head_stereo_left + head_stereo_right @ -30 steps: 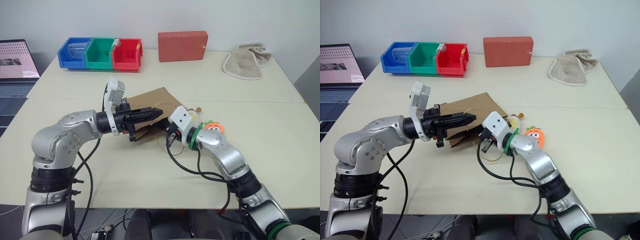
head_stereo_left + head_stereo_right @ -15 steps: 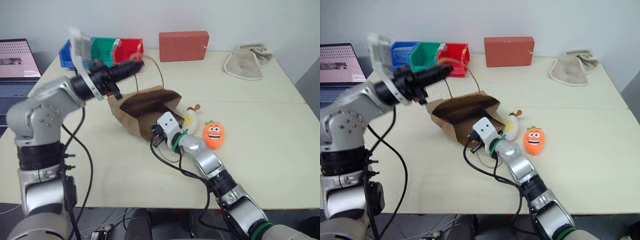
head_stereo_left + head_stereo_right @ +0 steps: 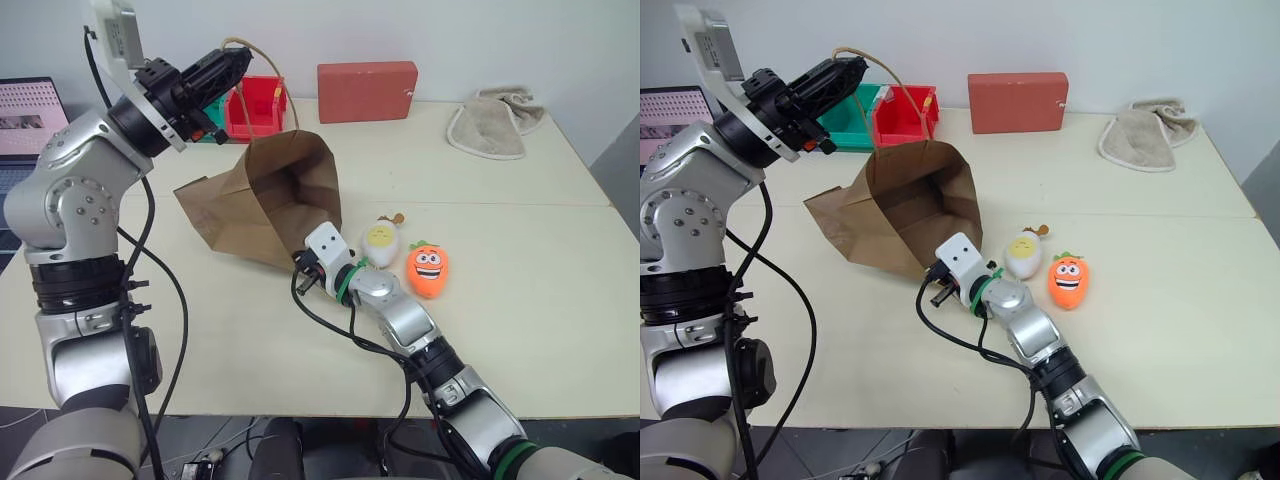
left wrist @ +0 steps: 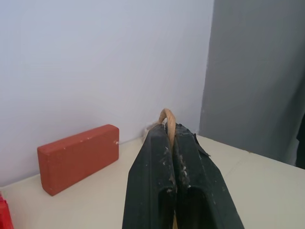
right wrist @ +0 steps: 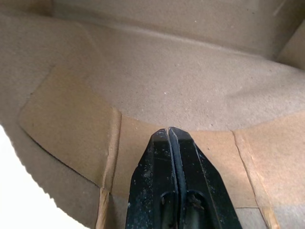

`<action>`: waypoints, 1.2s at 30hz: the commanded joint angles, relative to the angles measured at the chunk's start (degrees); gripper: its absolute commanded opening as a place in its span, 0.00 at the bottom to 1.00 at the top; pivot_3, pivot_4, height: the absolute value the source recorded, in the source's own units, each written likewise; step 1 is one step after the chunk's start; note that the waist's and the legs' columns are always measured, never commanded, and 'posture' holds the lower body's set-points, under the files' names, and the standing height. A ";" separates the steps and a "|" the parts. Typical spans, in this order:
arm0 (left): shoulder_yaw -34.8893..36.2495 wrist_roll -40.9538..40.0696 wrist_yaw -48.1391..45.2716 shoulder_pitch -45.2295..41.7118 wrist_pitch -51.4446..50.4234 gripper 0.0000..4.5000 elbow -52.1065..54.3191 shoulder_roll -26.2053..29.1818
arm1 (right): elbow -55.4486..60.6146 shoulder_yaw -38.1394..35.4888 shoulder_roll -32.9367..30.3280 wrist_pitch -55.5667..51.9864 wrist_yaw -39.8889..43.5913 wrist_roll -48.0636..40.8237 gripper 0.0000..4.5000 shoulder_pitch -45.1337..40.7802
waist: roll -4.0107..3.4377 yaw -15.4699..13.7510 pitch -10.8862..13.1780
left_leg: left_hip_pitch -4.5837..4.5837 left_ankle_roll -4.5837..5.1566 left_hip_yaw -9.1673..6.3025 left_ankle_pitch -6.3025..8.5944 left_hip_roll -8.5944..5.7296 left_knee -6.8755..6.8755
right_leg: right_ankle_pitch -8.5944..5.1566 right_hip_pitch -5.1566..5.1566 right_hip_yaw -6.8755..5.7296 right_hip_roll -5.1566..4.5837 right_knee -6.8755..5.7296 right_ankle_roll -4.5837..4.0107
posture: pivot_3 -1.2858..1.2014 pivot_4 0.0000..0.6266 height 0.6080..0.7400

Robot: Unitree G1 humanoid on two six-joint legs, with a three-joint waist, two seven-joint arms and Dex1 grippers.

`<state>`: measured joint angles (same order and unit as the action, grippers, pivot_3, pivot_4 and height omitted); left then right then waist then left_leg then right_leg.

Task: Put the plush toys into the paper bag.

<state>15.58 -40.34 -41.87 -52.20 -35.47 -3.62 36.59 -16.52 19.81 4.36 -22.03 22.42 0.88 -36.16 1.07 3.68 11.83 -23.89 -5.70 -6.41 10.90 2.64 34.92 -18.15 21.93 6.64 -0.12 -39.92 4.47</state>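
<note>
- Since a second ago the left claw (image 3: pixel 237 57) has risen from low over the desk (image 3: pixel 520 330) to well above it, pulling the paper bag (image 3: pixel 262 205) from flat to open, its mouth facing the robot and the toys.
- Left claw's fingers are pressed together on the bag's tan loop handle (image 4: pixel 166 116), which pokes out past the tips.
- Right claw (image 5: pixel 172 136) is pressed shut at the bag's lower rim, its tips on the paper of the inner edge; it appears to pin that edge, though a sure grip cannot be told.
- White plush toy (image 3: pixel 380 239) with the yellow face lies on the desk just beside the bag's mouth.
- Orange carrot plush (image 3: pixel 428 268) lies next to it, farther from the bag.
- Both toys are outside the bag.
</note>
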 commanded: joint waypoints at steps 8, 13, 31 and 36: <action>-4.04 -4.34 -10.63 12.61 -6.08 0.00 14.43 4.71 | 8.86 -2.08 -1.20 -3.95 3.66 -2.21 0.01 -1.04 | 0.00 0.71 0.00 | -0.07 0.00 0.00 0.00 0.01 -0.04 | 0.00 0.09 0.01 0.00 -0.04 0.00 | 0.52 0.24 1.00; -4.97 -3.96 -13.23 16.94 -6.33 0.00 17.02 6.40 | 20.81 -0.81 -6.99 -7.67 9.90 -4.71 0.01 2.00 | 0.00 0.79 0.00 | -0.07 0.00 0.01 0.00 0.00 -0.04 | 0.00 0.08 0.03 0.00 -0.03 0.00 | 0.52 0.24 1.00; -2.42 -5.19 -15.72 23.67 -7.30 0.00 18.95 9.94 | 34.59 2.38 -39.80 0.45 21.95 3.56 0.82 4.85 | 0.04 1.20 0.01 | -0.08 0.02 0.22 0.01 0.01 -0.05 | -0.05 0.15 0.21 0.00 0.07 -0.01 | 0.52 0.24 1.00; -1.77 -6.07 -15.97 23.91 -7.86 0.00 18.99 10.48 | 27.82 5.54 -38.65 6.53 21.55 8.67 0.82 3.39 | 0.06 1.10 0.02 | -0.09 0.02 0.23 0.01 0.00 -0.03 | -0.04 0.15 0.22 -0.01 0.06 -0.02 | 0.52 0.24 1.00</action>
<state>11.87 -45.32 -57.55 -28.02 -43.46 14.02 45.94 11.54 25.19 -34.58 -18.11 44.43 7.96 -31.26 1.13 4.78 11.85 -23.98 -5.68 -6.18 10.91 2.63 34.89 -18.19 22.08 6.86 -0.13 -39.86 4.45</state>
